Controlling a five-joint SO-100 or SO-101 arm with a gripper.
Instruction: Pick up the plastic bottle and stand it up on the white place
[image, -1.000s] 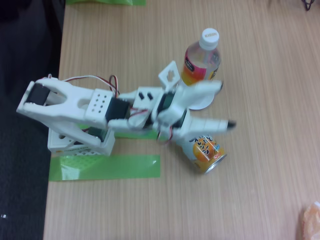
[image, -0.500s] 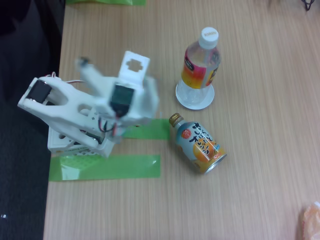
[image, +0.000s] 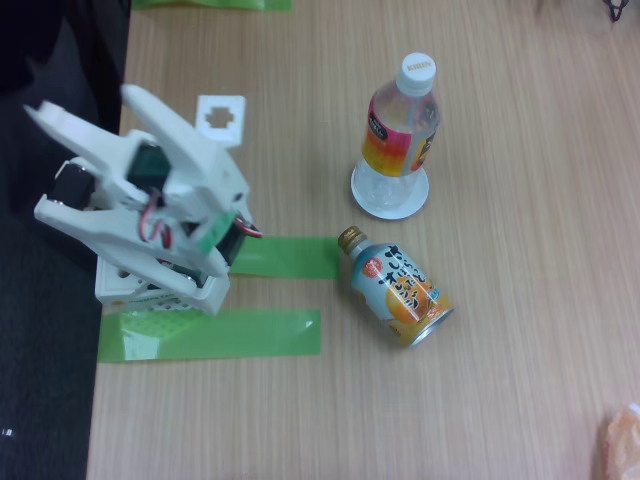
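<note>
Fixed view from above shows me the plastic bottle (image: 402, 125) standing upright on the white place (image: 390, 195), a small round white disc on the tabletop (image: 520, 330), a little right of centre in the far half of the scene. The white cap points up and the clear base sits inside the rim of the disc, so I judge the main work of the task as done: the bottle is placed and it stands alone, nothing touches it.

Just near of the disc lies the light-blue and orange bottle-can (image: 398, 288) on its side, its gold cap pointing to the left and far. It is close to the disc but apart from it, and I think it does not disturb the result.

My arm is folded over its base at the left edge of the tabletop, well apart from the bottle. The end effector (image: 85, 105) points to the far left, over the dark area beside the tabletop. Its two white fingers (image: 160, 125) are spread apart in a clear V shape, and between them I see nothing; it holds nothing and touches none of the things.

Two green tape strips (image: 210, 333) lie flat near the base of the arm. What is left, in my judgement, is only to bring the arm to rest.
</note>
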